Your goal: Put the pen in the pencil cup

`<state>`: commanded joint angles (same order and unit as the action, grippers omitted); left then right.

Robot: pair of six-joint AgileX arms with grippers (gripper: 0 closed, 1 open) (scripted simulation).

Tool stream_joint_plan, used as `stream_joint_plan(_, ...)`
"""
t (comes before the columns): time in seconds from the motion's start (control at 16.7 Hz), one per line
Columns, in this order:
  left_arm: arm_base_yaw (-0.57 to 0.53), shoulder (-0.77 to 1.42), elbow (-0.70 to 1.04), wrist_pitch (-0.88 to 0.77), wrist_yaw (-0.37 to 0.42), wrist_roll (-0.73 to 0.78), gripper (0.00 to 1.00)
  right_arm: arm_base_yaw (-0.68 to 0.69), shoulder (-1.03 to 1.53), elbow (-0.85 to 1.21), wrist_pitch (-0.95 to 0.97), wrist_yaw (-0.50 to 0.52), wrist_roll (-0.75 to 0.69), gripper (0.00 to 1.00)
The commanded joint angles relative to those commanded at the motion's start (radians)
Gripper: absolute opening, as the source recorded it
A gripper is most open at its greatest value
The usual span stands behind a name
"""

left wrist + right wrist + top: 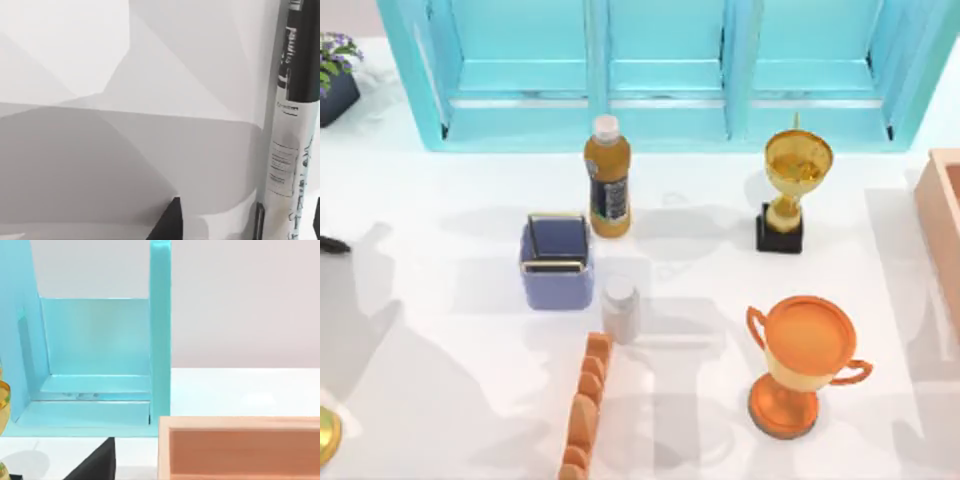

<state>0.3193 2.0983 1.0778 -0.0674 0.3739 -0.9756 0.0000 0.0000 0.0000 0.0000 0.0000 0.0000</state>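
Note:
The pencil cup [557,262] is a square periwinkle box with a thin metal rim, standing left of the table's middle. In the left wrist view the pen [295,125] runs lengthwise, close up, with a black section and a white printed barrel, over bare white table. My left gripper [235,220] is open. One dark finger [170,225] stands apart from the pen, with table showing between them. A small dark tip [330,243] pokes in at the table's far left edge. My right gripper [225,475] is parked at the right, open, with one dark finger [97,462] showing.
A juice bottle [607,177] stands just behind the cup, and a pale grey cylinder [620,308] at its front right. A row of orange loaves [585,405], two trophies [795,190] [805,360], a wooden box [945,230] and a teal cabinet [670,70] surround them.

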Motion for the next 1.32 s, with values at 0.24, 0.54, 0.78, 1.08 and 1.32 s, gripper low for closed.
stream_joint_plan(0.24, 0.0, 0.0, 0.0, 0.0, 0.0, 0.0, 0.0, 0.0, 0.0, 0.0, 0.0, 0.0, 0.0, 1.0)
stream_joint_plan(0.54, 0.0, 0.0, 0.0, 0.0, 0.0, 0.0, 0.0, 0.0, 0.0, 0.0, 0.0, 0.0, 0.0, 1.0)
stream_joint_plan(0.78, 0.041, -0.11, -0.003, -0.113, 0.0, 0.042, 0.0, 0.0, 0.0, 0.0, 0.0, 0.0, 0.0, 1.0)
stream_joint_plan(1.08, 0.11, -0.311, -0.037, -0.316, 0.023, 0.114, 0.0, 0.0, 0.0, 0.0, 0.0, 0.0, 0.0, 1.0)
stream_joint_plan(1.32, 0.189, -0.579, -0.07, -0.567, 0.054, 0.194, 0.0, 0.0, 0.0, 0.0, 0.0, 0.0, 0.0, 1.0)
